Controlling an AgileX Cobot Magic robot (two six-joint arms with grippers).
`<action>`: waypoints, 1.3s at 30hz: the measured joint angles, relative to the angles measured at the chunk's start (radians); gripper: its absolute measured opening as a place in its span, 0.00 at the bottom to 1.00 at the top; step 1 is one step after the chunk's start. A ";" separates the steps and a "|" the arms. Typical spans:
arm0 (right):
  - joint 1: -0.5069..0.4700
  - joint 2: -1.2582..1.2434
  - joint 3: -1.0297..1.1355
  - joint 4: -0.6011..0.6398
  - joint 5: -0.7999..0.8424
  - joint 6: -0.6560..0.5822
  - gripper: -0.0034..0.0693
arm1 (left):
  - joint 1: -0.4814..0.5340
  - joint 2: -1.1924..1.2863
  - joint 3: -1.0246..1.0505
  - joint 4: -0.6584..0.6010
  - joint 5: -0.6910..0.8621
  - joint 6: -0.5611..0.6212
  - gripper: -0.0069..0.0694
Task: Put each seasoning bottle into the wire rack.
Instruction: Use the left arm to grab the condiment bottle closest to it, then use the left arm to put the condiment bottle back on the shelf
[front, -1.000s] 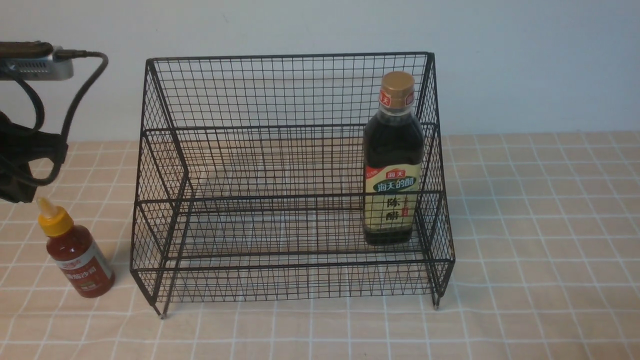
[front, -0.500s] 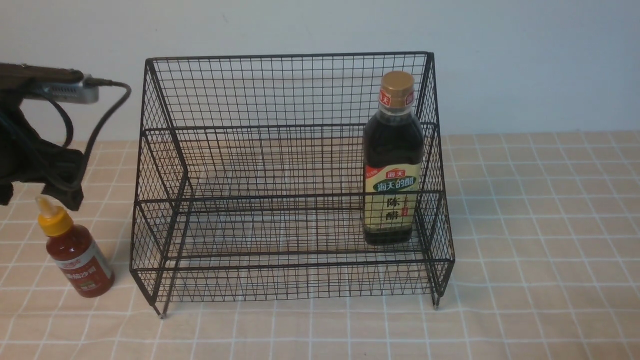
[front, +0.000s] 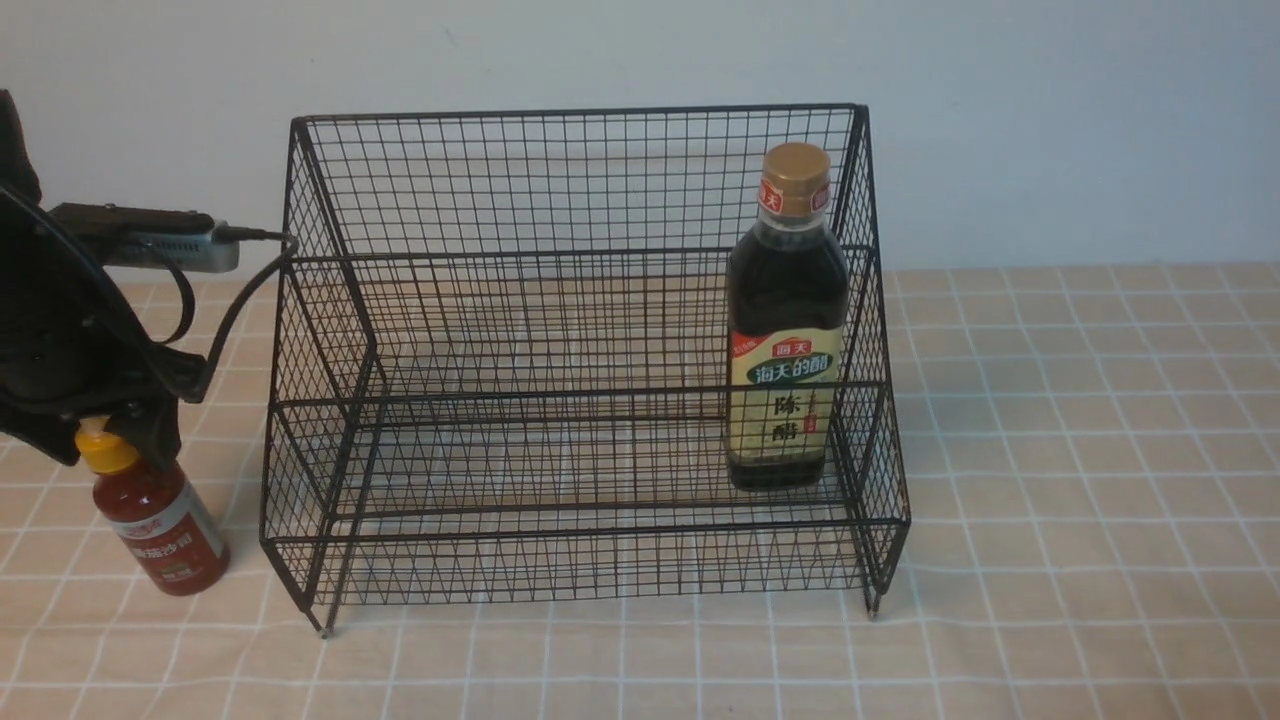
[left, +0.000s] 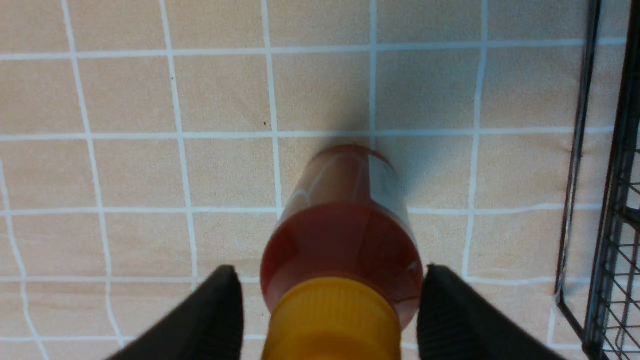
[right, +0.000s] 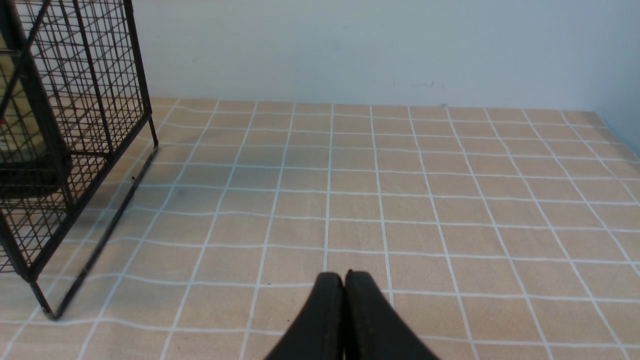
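Just now: left pincer (left: 330, 272) dropped over red sauce bottle (front: 160, 530), spread astride cap (left: 332, 315), no grip yet; vinegar bottle (front: 787, 330) already in wire rack (front: 560, 180); right pincer (right: 345, 280) pressed together.

We see a peach tablecloth (front: 1080, 420) with a white grid of lines, spread flat | we note its lines run slightly wavy in places | behind it stands a plain pale wall (front: 1050, 120)

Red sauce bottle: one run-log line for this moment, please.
left hand: open around red sauce bottle; that bottle: on table beside wire rack; vinegar bottle: in rack; right hand: shut, empty
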 joint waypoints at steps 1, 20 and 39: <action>0.000 0.000 0.000 0.000 0.000 0.000 0.03 | 0.000 0.000 0.000 0.000 0.003 -0.001 0.49; 0.000 0.000 0.000 0.000 0.000 0.000 0.03 | -0.067 -0.332 -0.188 0.020 0.143 -0.133 0.47; 0.000 0.000 0.000 0.000 0.000 0.000 0.03 | -0.457 -0.316 -0.193 -0.031 0.180 -0.236 0.47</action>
